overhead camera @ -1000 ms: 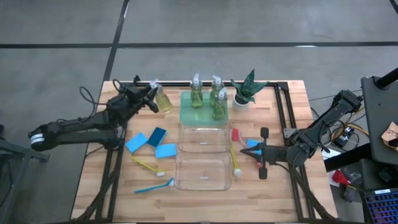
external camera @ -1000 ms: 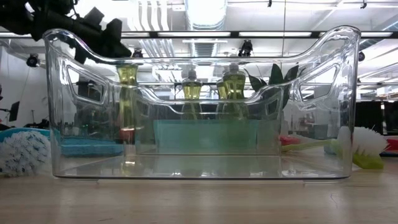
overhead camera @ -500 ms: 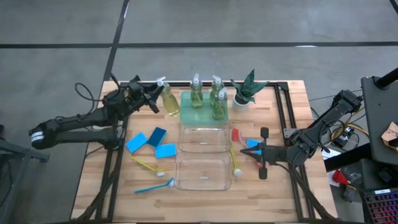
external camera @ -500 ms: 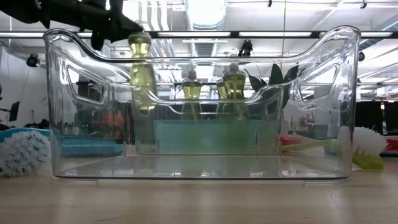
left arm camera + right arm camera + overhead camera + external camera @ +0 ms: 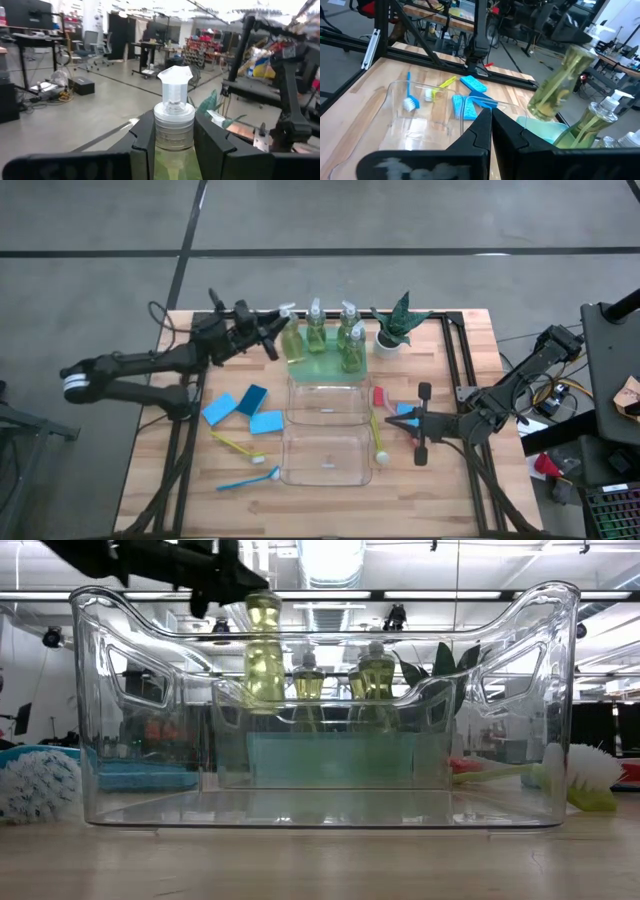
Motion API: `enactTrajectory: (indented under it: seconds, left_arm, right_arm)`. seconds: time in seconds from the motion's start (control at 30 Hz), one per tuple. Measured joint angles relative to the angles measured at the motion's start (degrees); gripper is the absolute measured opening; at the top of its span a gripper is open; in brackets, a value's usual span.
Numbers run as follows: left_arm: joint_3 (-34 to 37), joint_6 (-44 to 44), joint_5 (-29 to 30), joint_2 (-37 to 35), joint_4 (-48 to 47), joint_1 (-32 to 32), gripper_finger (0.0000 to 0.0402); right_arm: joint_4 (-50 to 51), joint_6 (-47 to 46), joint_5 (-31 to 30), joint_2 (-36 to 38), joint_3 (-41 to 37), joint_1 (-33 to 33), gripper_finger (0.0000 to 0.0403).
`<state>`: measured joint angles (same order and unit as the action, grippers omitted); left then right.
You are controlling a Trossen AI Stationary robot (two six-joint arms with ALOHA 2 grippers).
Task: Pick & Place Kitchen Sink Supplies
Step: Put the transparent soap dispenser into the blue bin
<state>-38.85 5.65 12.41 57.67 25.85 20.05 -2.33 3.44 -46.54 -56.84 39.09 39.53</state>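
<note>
Our left tool (image 5: 272, 337), shut tight on a bottle (image 5: 290, 342), has carried it across to the green tray (image 5: 303, 365), so we can set it down soon.

Clear pump bottle (image 5: 290, 340) of yellow-green liquid, tilted, airborne; three more bottles (image 5: 337, 332) upright

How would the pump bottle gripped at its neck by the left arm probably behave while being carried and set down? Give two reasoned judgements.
The pump bottle hangs tilted from the left gripper, held only at its narrow neck, so it may swing. It looks nearly full of liquid, so probably heavy for its size. Tall and slim, it could tip if set down slanted on the green tray.
</note>
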Motion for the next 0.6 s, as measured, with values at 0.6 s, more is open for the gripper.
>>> enactTrajectory:
  seconds: [0.6]
  left_arm:
    - [-14.38,-4.09,-4.51,21.52,0.1,-1.57,0.0093]
  right_arm:
    - [0.18,-0.72,0.0,0.09,-0.02,-0.07,0.0008]
